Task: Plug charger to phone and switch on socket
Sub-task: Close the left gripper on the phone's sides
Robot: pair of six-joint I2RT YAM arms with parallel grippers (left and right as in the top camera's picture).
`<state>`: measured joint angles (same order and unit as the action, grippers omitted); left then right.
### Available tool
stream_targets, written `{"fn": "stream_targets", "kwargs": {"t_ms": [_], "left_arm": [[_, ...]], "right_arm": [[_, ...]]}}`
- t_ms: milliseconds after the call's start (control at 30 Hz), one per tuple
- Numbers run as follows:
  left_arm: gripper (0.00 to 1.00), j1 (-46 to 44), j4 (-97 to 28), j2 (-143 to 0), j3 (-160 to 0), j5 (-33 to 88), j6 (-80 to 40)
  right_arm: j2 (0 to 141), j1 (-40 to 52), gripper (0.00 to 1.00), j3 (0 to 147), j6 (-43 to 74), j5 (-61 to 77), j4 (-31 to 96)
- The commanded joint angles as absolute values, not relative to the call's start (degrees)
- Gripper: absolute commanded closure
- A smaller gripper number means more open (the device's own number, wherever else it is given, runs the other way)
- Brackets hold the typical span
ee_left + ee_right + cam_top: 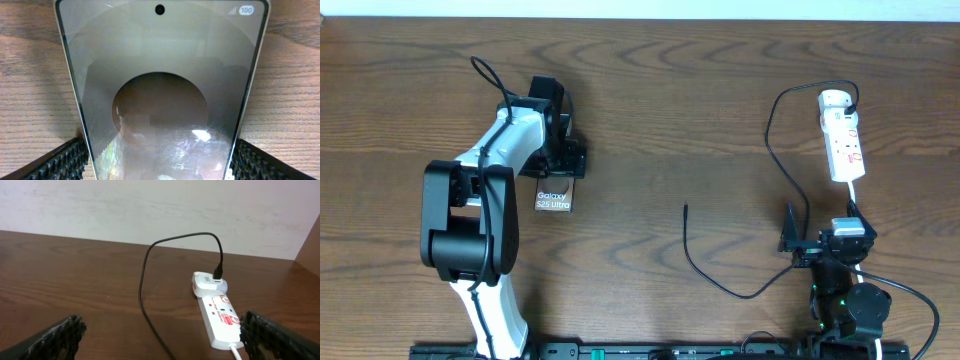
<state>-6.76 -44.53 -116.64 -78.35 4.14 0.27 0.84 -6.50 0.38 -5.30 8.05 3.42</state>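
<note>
The phone (554, 198) lies on the wooden table, a bronze-brown slab with white "Galaxy S25 Ultra" lettering. My left gripper (560, 172) is over its far end. In the left wrist view the phone (160, 75) fills the frame and the gripper (160, 167) has a finger just outside each long edge. The socket (843, 140) lies at the far right with a white adapter in its far end. The charger cable (775, 150) loops from it to a free tip (686, 208) mid-table. My right gripper (818, 228) is open and empty just short of the socket (220, 317). The cable (145, 280) runs between its fingers (165, 340).
The socket's white cord (855, 195) runs toward the right arm's base (850, 310). The left arm (470, 220) stands over the table's left side. A pale wall (150, 210) rises behind the table's far edge.
</note>
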Motion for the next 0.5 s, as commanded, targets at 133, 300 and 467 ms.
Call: {"fn": "stream_targets", "kwargs": {"t_ms": [133, 300, 467], "left_arm": [[0.16, -6.50, -44.62, -116.84, -77.67, 3.79, 1.06], [0.19, -6.50, -44.64, -116.81, -77.67, 3.79, 1.06], [0.23, -6.50, -44.64, -116.81, -77.67, 3.79, 1.06]], "right_arm": [[0.56, -5.91, 0.01, 0.32, -6.07, 7.86, 3.68], [0.56, -5.91, 0.01, 0.32, -6.07, 7.86, 3.68], [0.56, -5.91, 0.01, 0.32, -6.07, 7.86, 3.68]]}}
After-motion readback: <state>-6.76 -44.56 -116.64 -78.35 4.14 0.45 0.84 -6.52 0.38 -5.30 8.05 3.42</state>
